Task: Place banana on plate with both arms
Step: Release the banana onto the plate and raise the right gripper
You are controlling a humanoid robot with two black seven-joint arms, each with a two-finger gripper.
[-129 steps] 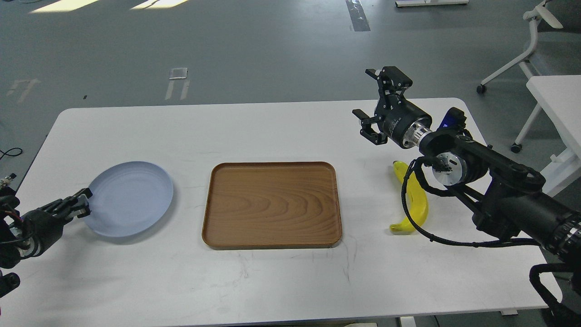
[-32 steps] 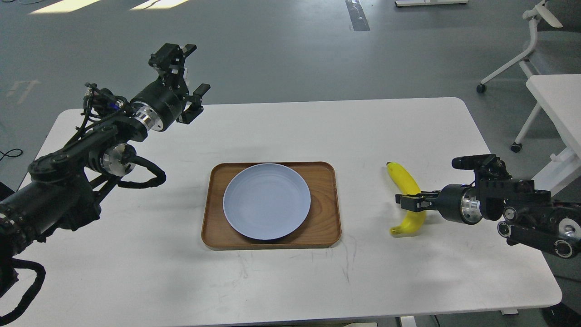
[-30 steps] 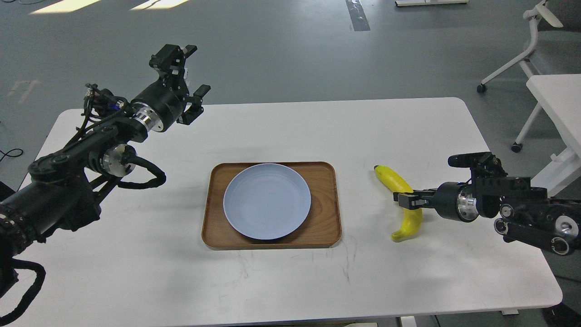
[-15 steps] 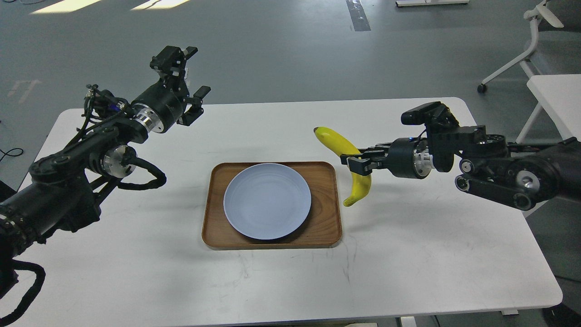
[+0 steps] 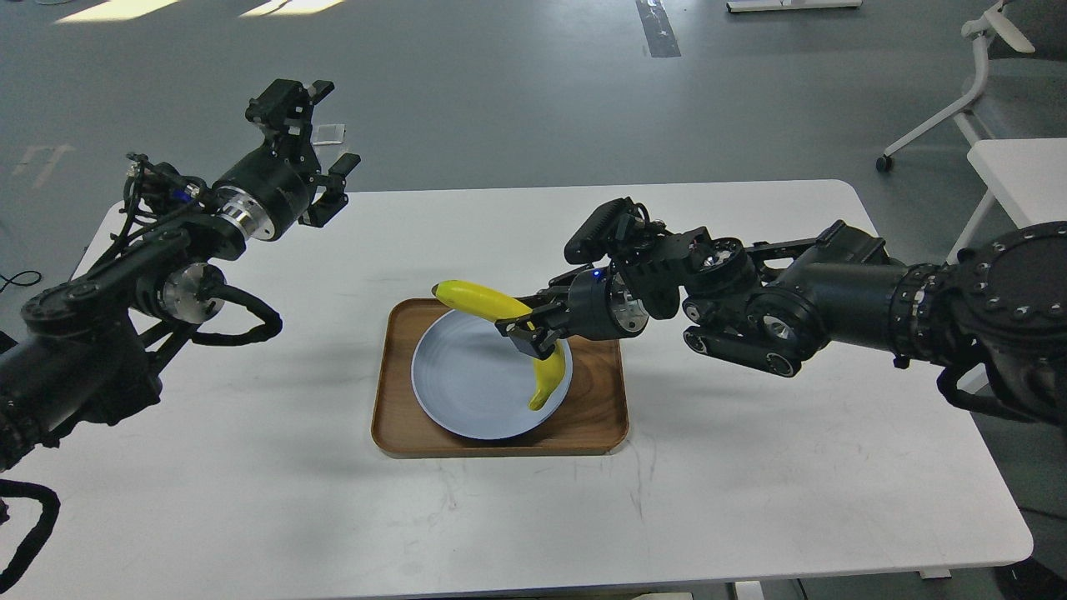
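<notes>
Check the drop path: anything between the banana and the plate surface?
Nothing visible. The right gripper holds the banana over the plate, whose face under it is bare. The plate sits in the wooden tray. The left gripper is raised far off to the left, open.

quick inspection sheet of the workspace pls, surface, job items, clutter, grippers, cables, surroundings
Surface: white table, faint scuff marks near the front edge.
Job's things: banana held over the plate, its lower tip at the plate's right rim; contact cannot be told. The plate sits inside the wooden tray.
Clutter: nothing seen.
Grippers: right gripper shut on the banana's middle; left gripper open, raised over the table's far left edge, holding nothing.
Cables: black cable loop hangs from the left arm above the table; another cable lies on the floor at far left.
Surroundings: grey floor, white chair and a second white table at right.
</notes>
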